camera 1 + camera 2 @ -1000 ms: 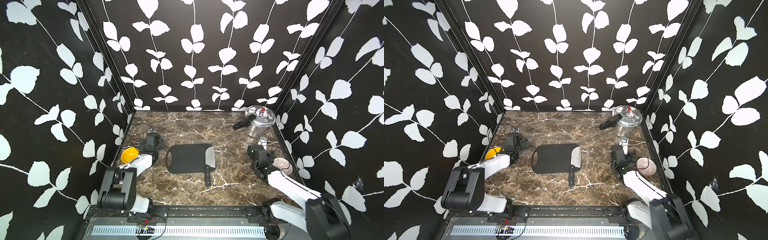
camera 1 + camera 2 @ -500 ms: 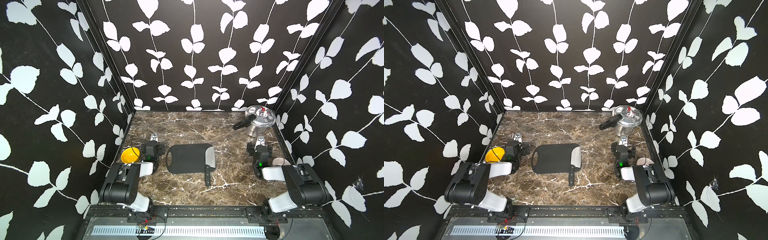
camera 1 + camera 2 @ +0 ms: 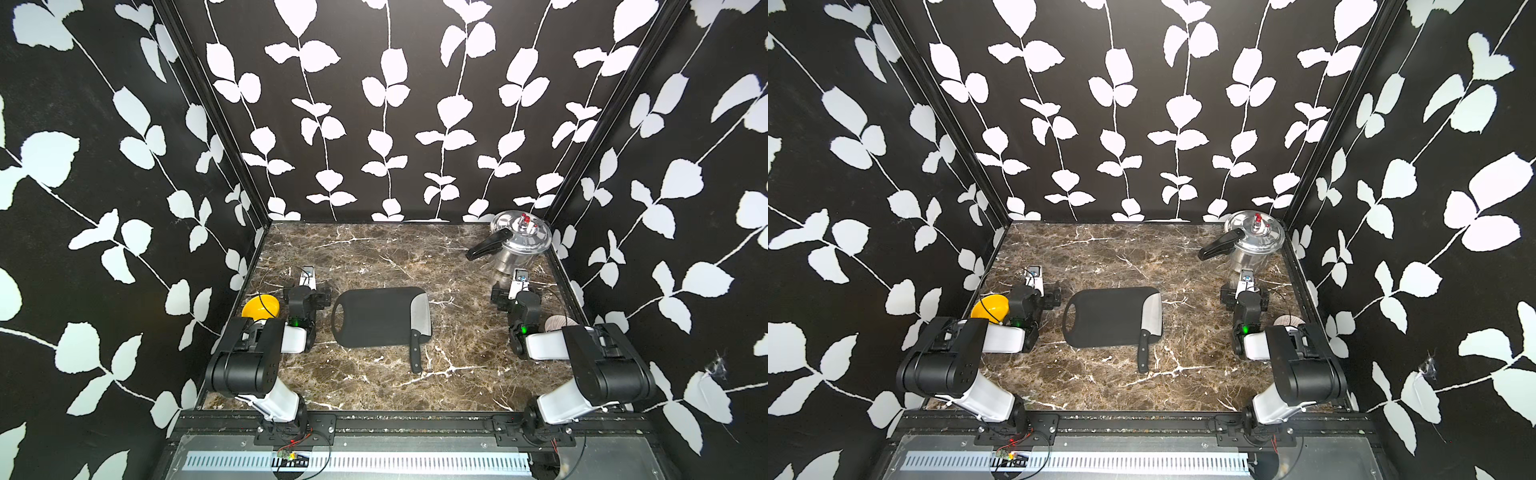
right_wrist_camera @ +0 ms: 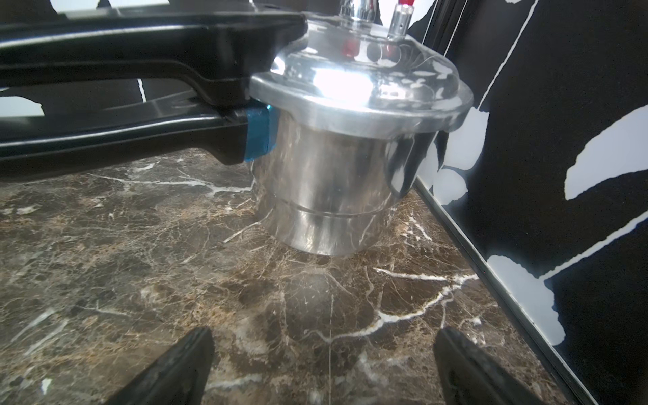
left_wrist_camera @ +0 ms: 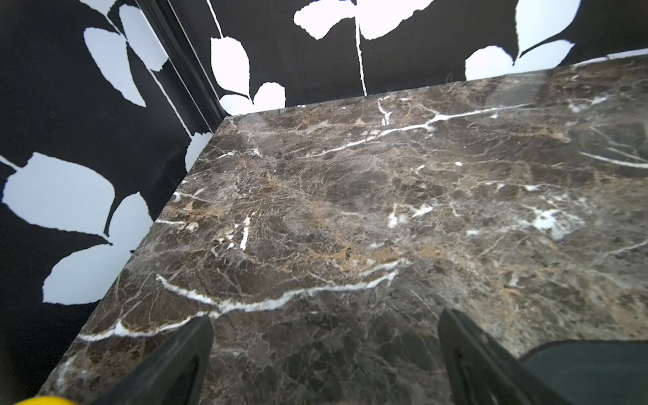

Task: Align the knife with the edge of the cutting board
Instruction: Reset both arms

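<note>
Both tools (image 5: 324,333) (image 4: 322,340) well apart from knife (image 3: 419,320)

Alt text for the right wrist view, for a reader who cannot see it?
A shiny steel pressure cooker with a long black handle stands on the brown marble table, just ahead of the open, empty right gripper.
</note>
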You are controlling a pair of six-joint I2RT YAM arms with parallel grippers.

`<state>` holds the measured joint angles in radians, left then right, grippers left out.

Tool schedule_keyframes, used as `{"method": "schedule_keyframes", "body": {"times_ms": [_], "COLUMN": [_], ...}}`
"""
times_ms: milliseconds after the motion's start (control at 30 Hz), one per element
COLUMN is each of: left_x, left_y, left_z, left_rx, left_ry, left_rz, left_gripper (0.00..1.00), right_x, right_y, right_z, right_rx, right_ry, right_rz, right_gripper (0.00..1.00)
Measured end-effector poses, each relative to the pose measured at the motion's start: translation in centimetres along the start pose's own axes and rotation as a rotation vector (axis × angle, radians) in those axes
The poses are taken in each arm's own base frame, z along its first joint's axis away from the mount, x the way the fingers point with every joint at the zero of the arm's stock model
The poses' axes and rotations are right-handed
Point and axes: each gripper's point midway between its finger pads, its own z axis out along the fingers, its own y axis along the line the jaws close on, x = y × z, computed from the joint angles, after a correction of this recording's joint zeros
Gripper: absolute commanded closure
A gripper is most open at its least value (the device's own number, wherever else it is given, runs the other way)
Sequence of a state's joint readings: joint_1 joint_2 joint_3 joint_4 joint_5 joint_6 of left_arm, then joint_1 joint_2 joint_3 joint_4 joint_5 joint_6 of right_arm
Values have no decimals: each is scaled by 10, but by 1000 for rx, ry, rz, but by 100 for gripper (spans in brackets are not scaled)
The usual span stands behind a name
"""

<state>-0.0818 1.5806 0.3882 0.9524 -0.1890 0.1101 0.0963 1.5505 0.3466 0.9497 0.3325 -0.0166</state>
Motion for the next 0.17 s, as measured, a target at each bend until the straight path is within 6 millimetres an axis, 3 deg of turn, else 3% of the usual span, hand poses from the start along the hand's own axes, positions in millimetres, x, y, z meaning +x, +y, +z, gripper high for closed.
{"method": "schedule_keyframes", "body": {"times_ms": [167], "left_x": [-1], "left_y": [-10], "left_z": [0], "left_rx": [59], "left_ry": [-9], "left_rz": [19], "left_gripper": [2], "right_x": [0], "right_y": [0], "right_z": [0], "right_rx": [0], "right_ry": [0], "right_rz": [0], "right_gripper": [0]}}
